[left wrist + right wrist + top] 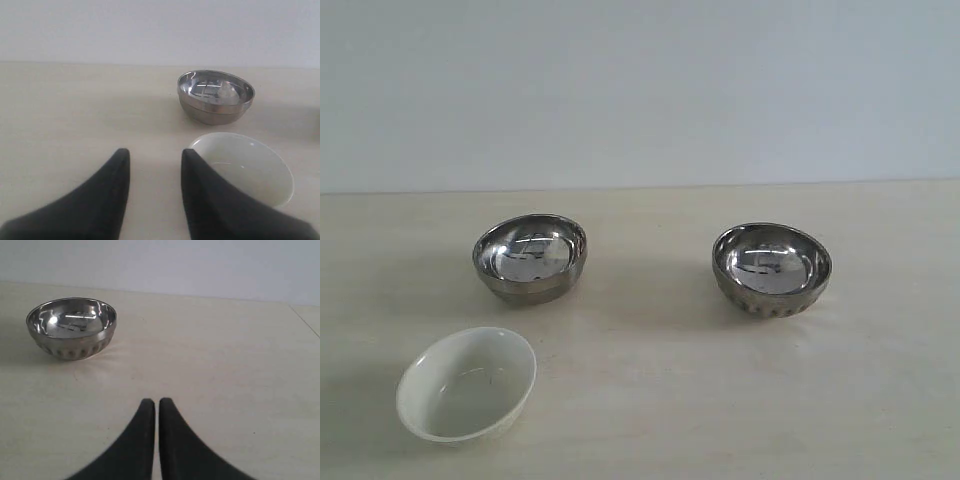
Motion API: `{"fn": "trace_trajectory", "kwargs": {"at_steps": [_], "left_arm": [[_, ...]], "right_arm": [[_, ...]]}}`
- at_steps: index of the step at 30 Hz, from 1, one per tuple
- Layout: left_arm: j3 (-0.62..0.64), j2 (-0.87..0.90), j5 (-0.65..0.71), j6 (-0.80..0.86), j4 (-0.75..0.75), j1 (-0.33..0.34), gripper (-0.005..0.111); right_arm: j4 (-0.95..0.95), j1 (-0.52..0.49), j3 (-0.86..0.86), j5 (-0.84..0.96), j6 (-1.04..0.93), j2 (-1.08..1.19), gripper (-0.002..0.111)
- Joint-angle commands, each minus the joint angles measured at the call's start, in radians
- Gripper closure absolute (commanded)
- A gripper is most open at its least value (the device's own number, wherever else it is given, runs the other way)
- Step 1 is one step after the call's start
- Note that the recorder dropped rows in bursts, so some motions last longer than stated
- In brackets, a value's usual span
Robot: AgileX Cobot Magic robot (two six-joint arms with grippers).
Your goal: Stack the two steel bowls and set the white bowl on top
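Two steel bowls stand apart on the pale table: the smooth steel bowl (530,256) at middle left and the ribbed steel bowl (772,269) at middle right. The white bowl (467,384) sits tilted near the front left. No arm shows in the exterior view. In the left wrist view my left gripper (155,156) is open over bare table, one finger overlapping the white bowl (248,165), with the smooth steel bowl (215,96) beyond. My right gripper (155,404) is shut on nothing, well short of the ribbed steel bowl (71,327).
The pale wooden table (660,400) runs back to a plain white wall. A table edge or seam (305,320) shows to one side in the right wrist view.
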Motion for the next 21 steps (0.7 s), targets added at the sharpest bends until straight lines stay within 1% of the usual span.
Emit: {"fn": "trace_trajectory", "kwargs": {"at_steps": [1, 12, 18, 21], "left_arm": [[0.004, -0.003, 0.001, 0.003, -0.001, 0.003, 0.074], [0.004, -0.003, 0.001, 0.003, -0.001, 0.003, 0.074], [0.004, -0.003, 0.001, 0.003, -0.001, 0.003, 0.074], [0.004, -0.003, 0.001, 0.003, -0.001, 0.003, 0.074]], "right_arm": [[-0.005, -0.004, -0.001, -0.010, -0.007, -0.004, 0.108], [-0.009, -0.004, -0.001, -0.154, -0.008, -0.004, 0.108], [-0.005, -0.004, -0.001, -0.492, 0.026, -0.004, 0.108], [-0.005, -0.004, -0.001, -0.708, 0.071, -0.004, 0.108]]}}
